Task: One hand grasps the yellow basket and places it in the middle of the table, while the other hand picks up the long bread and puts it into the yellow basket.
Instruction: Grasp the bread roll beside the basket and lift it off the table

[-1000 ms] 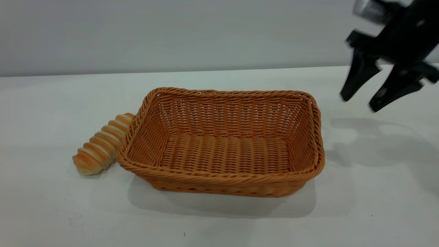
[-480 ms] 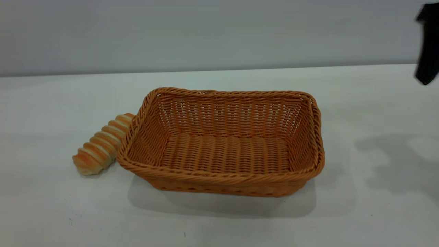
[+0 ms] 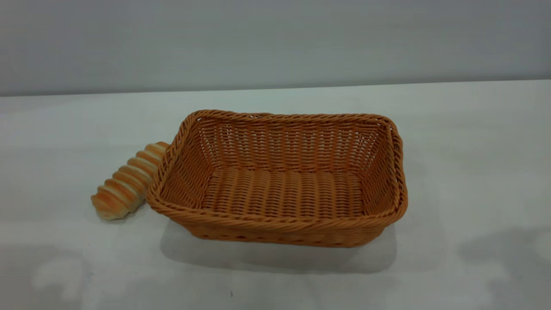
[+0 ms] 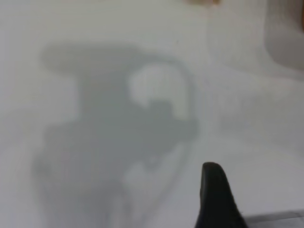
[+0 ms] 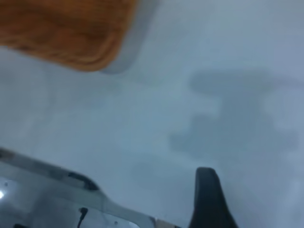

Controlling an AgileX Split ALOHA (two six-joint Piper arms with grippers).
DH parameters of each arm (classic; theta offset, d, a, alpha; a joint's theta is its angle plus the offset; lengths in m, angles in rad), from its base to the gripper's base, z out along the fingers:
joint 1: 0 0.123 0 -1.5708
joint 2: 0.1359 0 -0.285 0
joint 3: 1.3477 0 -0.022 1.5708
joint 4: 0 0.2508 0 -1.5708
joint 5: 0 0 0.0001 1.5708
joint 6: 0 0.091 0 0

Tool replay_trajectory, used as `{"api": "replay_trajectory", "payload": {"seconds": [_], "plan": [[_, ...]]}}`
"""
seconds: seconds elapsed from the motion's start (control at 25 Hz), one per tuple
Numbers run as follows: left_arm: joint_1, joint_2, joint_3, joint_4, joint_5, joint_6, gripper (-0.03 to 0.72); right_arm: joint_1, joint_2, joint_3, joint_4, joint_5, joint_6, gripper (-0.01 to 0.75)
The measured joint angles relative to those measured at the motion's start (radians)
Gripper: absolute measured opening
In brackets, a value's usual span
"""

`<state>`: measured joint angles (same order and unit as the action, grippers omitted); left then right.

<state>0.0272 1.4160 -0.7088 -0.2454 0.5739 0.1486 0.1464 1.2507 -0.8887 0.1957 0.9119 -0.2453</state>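
Note:
The yellow basket [image 3: 280, 181] stands upright and empty in the middle of the white table [image 3: 473, 129]. The long bread [image 3: 125, 183] lies on the table against the basket's left end, one end tucked behind the rim. Neither gripper shows in the exterior view; only their shadows fall on the table at the lower left and lower right. My left gripper [image 4: 213, 199] shows as a dark blurred part above bare table. My right gripper [image 5: 206, 199] shows the same way, with a corner of the basket [image 5: 61, 28] farther off.
A grey wall runs behind the table's far edge [image 3: 275, 88]. A grey metal part [image 5: 57, 194] crosses a corner of the right wrist view. White tabletop lies on all sides of the basket.
The right gripper, open beside the basket's right end a second ago, rose and left the exterior view to the right. Arm shadows now lie at the lower corners. Basket and bread have not moved.

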Motion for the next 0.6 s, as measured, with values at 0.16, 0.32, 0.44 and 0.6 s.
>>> {"api": "replay_trajectory", "payload": {"seconds": [0.16, 0.32, 0.44, 0.6], "plan": [[0.0, 0.22, -0.154, -0.004, -0.033, 0.082, 0.455, 0.064, -0.051, 0.019, -0.003, 0.0, 0.013, 0.535], [-0.007, 0.438, -0.3, -0.041, -0.065, 0.242, 0.448, 0.073, -0.055, 0.02, -0.008, 0.008, 0.022, 0.535], [-0.025, 0.558, -0.365, -0.067, -0.092, 0.335, 0.448, 0.073, -0.055, 0.02, -0.012, 0.018, 0.022, 0.535], [-0.04, 0.685, -0.414, -0.084, -0.188, 0.384, 0.447, 0.073, -0.055, 0.02, -0.013, 0.03, 0.022, 0.535]]}}
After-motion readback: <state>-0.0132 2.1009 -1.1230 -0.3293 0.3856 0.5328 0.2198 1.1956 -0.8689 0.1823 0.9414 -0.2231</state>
